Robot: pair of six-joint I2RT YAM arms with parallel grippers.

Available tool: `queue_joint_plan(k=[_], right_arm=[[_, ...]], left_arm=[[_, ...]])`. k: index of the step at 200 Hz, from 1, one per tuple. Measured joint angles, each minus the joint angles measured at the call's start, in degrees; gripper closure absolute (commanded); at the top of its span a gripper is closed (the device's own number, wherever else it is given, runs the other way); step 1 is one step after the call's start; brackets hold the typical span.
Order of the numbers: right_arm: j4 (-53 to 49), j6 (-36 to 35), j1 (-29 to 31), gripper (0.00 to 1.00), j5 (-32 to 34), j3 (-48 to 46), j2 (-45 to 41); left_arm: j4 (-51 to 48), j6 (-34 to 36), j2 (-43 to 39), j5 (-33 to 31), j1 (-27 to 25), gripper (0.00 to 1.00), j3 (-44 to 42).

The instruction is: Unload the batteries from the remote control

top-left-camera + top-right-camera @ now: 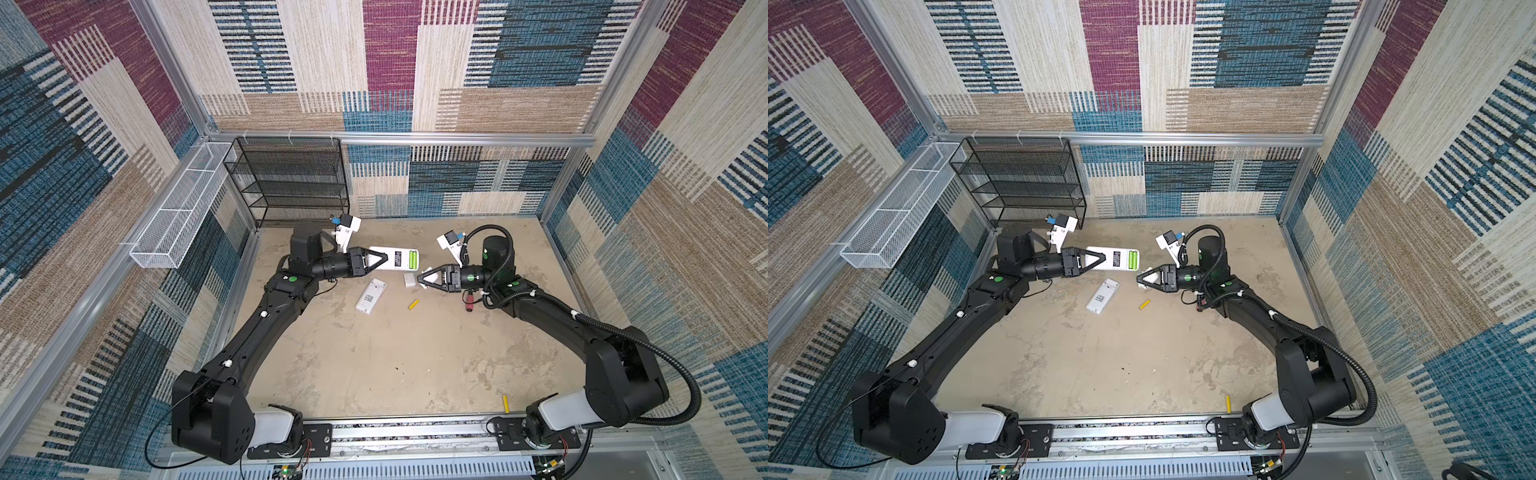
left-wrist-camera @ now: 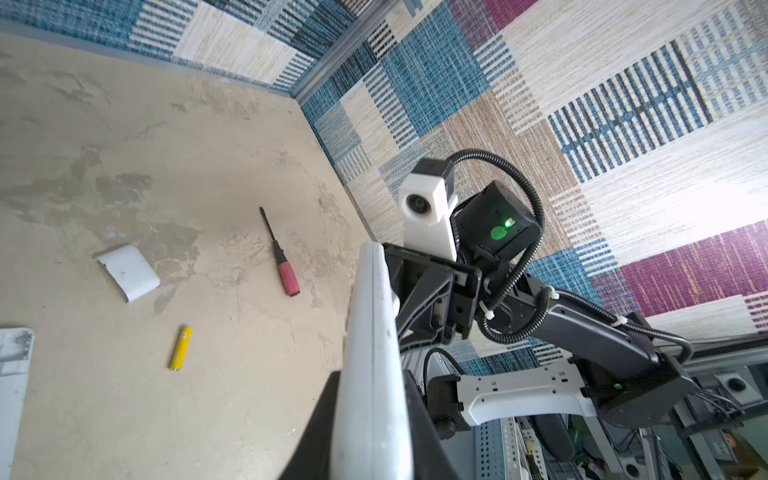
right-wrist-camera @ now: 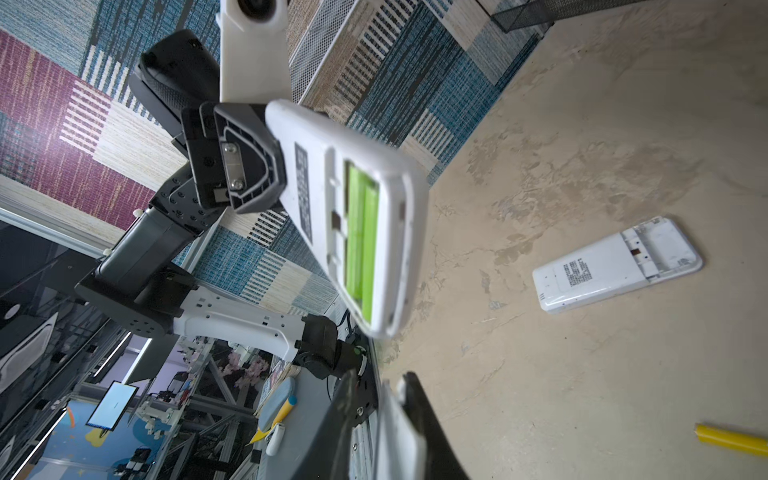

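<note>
Above the bench: left end effector (image 1: 384, 260) pinching remote control (image 1: 400, 258), green batteries (image 1: 412, 259) exposed for extraction; right end effector (image 1: 422, 277) pinching detached white cover (image 3: 398, 430), presumably clearing access.

In a top view the right arm (image 1: 524, 300) hides the screwdriver (image 1: 469, 306) but for its red handle. The right wrist view's edges cut off a battery (image 3: 733, 440) and the right tool's (image 3: 381, 379) cover (image 3: 400, 434).

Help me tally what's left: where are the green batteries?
The green batteries sit inside the open remote held by the left end effector, near the back middle in both top views.
</note>
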Motion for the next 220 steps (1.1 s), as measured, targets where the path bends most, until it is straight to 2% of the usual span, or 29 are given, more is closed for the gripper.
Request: queue_joint_plan(k=[39, 77, 100, 144, 177, 201, 220], right_arm=[[0.28, 1.31, -0.04, 0.89, -0.98, -0.28, 0.02], [-0.31, 0.13, -0.13, 0.84, -0.94, 0.07, 1.20], [-4.81, -4.48, -0.17, 0.79, 0.98, 0.79, 1.55], [-12.37, -14.53, -0.02, 0.64, 9.60, -2.05, -1.18], [-14.12, -21.31, -0.02, 0.54, 16.98, -4.87, -6.10], [-14.14, -25.83, 0.50, 0.40, 21.11, -6.64, -9.27], [-14.12, -29.70, 2.43, 0.35, 24.06, -6.99, -11.04]], left_arm=[[1.66, -0.57, 0.72, -0.11, 0.22, 1.00, 0.52], [1.92, -0.81, 0.72, -0.31, 0.28, 1.00, -0.04], [-0.28, 0.59, 0.31, -1.62, 0.35, 1.00, -0.79], [-6.99, 4.90, 0.85, -4.81, 0.48, 1.00, -2.49], [-12.31, 8.66, 3.04, -6.27, 0.48, 1.00, -2.62], [-14.36, 10.16, 3.96, -6.21, 0.48, 1.00, -2.80], [-14.93, 10.95, 4.15, -5.81, 0.44, 1.00, -3.10]])
